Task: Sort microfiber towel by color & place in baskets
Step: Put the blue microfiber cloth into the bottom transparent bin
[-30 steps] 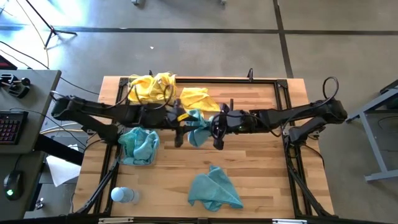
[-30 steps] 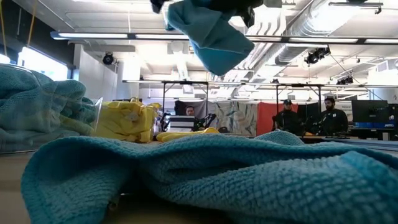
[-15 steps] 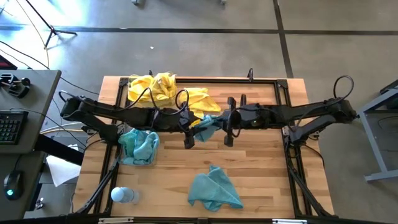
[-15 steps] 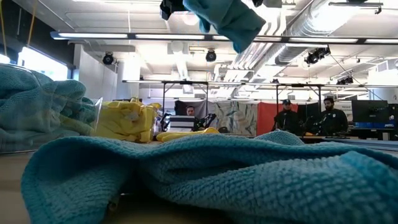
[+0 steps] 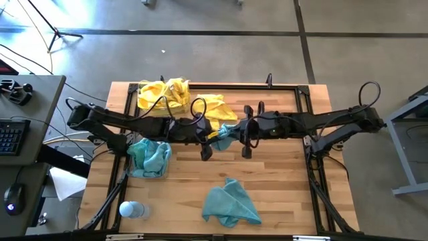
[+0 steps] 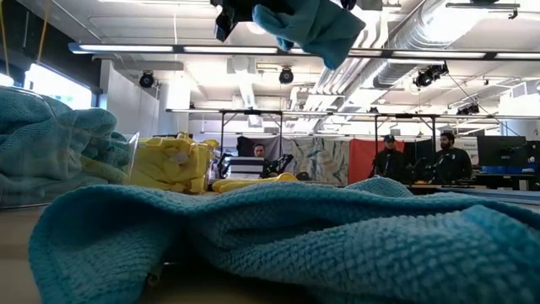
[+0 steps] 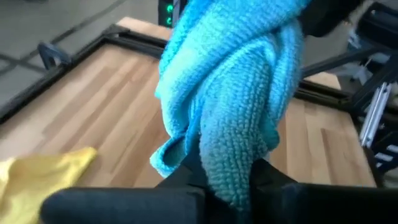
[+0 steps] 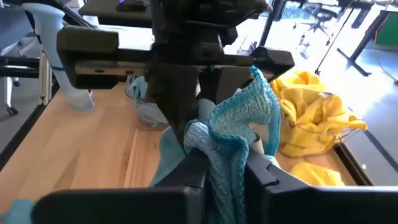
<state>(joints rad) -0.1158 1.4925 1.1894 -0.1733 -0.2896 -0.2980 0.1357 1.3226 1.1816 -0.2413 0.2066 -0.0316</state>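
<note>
A teal towel [image 5: 224, 136] is held above mid-tabletop [image 5: 281, 181], clamped by the left pincer [image 5: 206, 151] while the right pincer [image 5: 246, 148] has its fingers around it, though whether gripping or releasing cannot be told. The right grip should be released before carrying.

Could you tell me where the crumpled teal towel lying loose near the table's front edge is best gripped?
Grip the crumpled teal microfiber towel at its raised peak, coming straight down from above; it lies in a loose heap on bare wood, and that fold stands proud.

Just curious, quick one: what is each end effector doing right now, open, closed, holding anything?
Left end effector: closed on the teal towel, held above the table.
Right end effector: fingers around the same teal towel; whether gripping or releasing cannot be told.
</note>
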